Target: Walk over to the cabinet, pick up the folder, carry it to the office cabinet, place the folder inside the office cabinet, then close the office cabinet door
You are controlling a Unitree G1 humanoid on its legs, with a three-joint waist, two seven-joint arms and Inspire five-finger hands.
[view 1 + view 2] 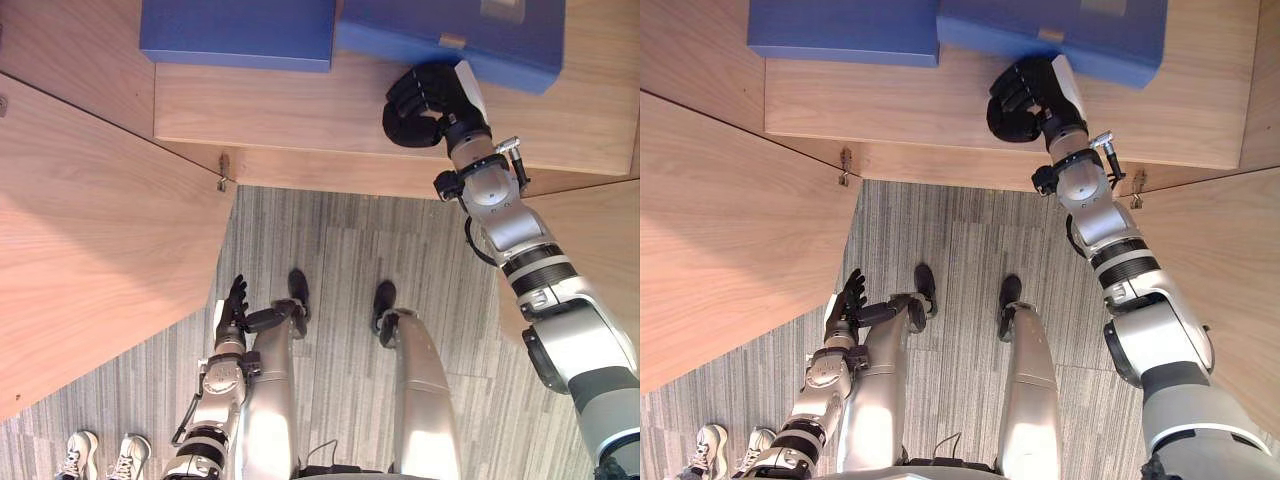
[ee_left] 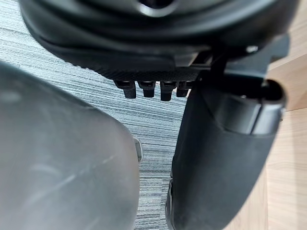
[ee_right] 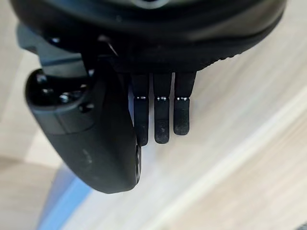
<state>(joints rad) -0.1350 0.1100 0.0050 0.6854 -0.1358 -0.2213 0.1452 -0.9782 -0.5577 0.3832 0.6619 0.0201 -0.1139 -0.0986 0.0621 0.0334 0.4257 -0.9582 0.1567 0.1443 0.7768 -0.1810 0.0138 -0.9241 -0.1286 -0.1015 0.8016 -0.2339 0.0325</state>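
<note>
Folder (image 1: pixel 450 40) on cabinet shelf (image 1: pixel 300 110) beside another folder (image 1: pixel 238 32), right hand (image 1: pixel 425 100) near

Grey carpet (image 1: pixel 340 260) with fine stripes covers the floor. On it, at the lower left corner of the head views, stand a person's two white shoes (image 1: pixel 80 452) with dark laces, close together, side by side.

You can reach across the bare pale wooden shelf (image 1: pixel 300 110). The left flat blue folder (image 1: pixel 240 30) and right blue folder (image 1: pixel 450 40) block its back, and the open left wooden door (image 1: pixel 90 250) and right wooden door (image 1: pixel 1230 260) flank it.
</note>
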